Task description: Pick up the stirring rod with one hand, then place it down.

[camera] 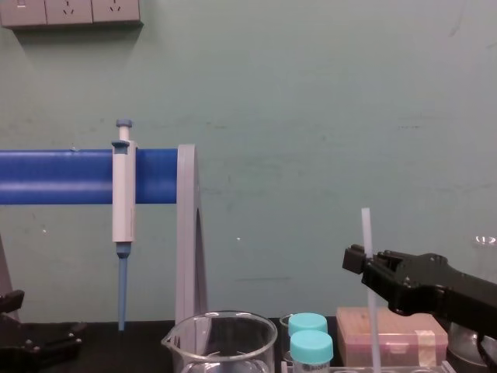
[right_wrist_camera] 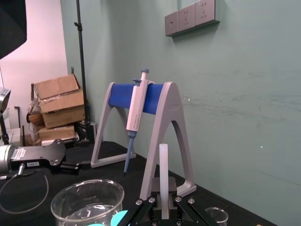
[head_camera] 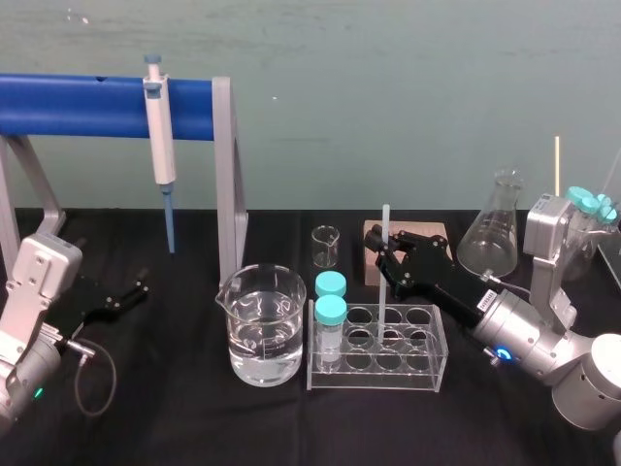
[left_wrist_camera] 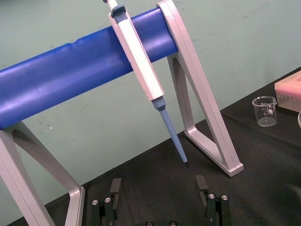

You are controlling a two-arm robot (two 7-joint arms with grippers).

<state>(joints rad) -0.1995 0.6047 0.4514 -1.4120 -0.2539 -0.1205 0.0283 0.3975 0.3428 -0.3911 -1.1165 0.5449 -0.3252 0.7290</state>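
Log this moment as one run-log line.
right gripper: shut on stirring rod | stirring rod: upright, lower end in tube rack | left gripper: open, parked at left

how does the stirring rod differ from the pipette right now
The stirring rod is thin and plain translucent white; the pipette is thicker, with a blue tip. The stirring rod stands in the test tube rack, gripped by the right hand; the pipette hangs untouched on the blue bar. Both are long and upright. The left hand sits idle.
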